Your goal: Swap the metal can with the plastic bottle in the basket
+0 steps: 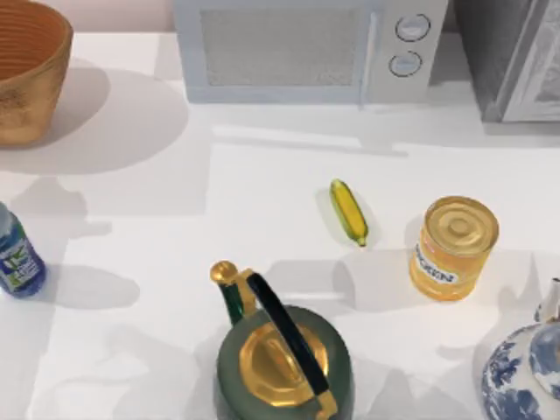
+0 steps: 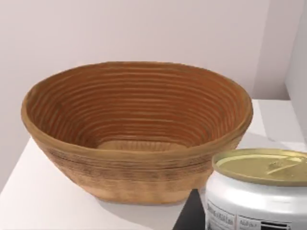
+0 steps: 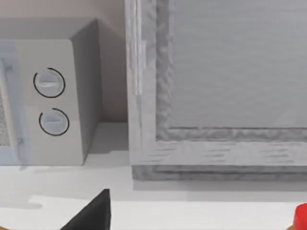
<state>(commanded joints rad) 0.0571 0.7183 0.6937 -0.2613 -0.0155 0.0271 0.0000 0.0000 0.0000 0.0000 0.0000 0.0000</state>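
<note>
The metal can (image 2: 259, 191), white with a pale gold top, hangs close to the left wrist camera, and my left gripper (image 2: 240, 221) is shut on it; one dark finger (image 2: 190, 216) presses its side. Just beyond it stands the wicker basket (image 2: 134, 167), upright, with nothing showing inside. In the top view the basket (image 1: 26, 87) sits at the far left corner. The plastic bottle (image 1: 17, 258), blue with a green and white label, stands on the table at the left edge, outside the basket. A dark part of my right gripper (image 3: 91, 215) faces the back right of the table.
A green and gold kettle (image 1: 284, 359) stands at the front middle. A banana and a golden-yellow can (image 1: 453, 248) lie right of centre, with a blue-white teapot (image 1: 525, 376) at the front right. A microwave (image 1: 306, 48) and a grey cabinet (image 1: 516, 57) line the back.
</note>
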